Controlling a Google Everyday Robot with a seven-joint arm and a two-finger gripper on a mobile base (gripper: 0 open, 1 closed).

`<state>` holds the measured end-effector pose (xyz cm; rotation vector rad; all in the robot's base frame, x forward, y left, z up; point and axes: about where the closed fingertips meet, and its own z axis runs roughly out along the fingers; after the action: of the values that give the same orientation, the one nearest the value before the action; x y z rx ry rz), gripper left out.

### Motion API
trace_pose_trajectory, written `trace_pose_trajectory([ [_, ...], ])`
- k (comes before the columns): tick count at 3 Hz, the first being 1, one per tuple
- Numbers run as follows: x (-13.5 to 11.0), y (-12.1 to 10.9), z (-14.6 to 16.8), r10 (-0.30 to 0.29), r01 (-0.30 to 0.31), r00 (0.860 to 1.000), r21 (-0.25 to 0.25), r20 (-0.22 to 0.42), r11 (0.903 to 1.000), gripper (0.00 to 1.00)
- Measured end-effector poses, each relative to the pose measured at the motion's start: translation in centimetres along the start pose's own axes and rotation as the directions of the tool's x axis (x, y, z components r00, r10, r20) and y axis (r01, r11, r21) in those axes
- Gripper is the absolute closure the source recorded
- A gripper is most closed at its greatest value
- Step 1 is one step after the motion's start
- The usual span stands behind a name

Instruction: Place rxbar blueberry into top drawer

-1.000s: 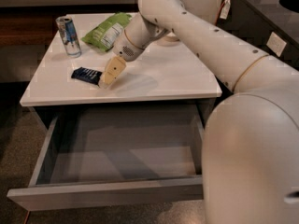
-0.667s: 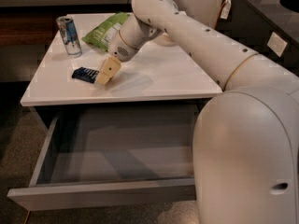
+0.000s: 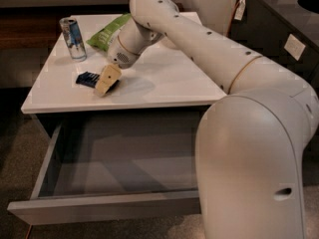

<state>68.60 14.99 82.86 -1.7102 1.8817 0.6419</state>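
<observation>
We see the top drawer (image 3: pixel 107 209) pulled open under the front edge of the tabletop (image 3: pixel 169 83), showing only bare grey floor, its right part hidden by the robot's body (image 3: pixel 254 168). The rxbar blueberry (image 3: pixel 86 78) lies near the tabletop's left front corner, its middle covered by the end effector (image 3: pixel 106 80); we cannot tell whether that is clenched or released.

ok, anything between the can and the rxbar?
No, just bare tabletop between the can and the rxbar blueberry, per the camera view. The pincer sits over the bar's middle.
</observation>
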Motion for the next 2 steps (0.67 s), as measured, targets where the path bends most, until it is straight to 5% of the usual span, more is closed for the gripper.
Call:
trace_pose_trajectory([
  [2, -0.75, 0.55, 0.66, -0.015, 0.015, 1.0, -0.001, -0.002, 0.9999, 0.59],
])
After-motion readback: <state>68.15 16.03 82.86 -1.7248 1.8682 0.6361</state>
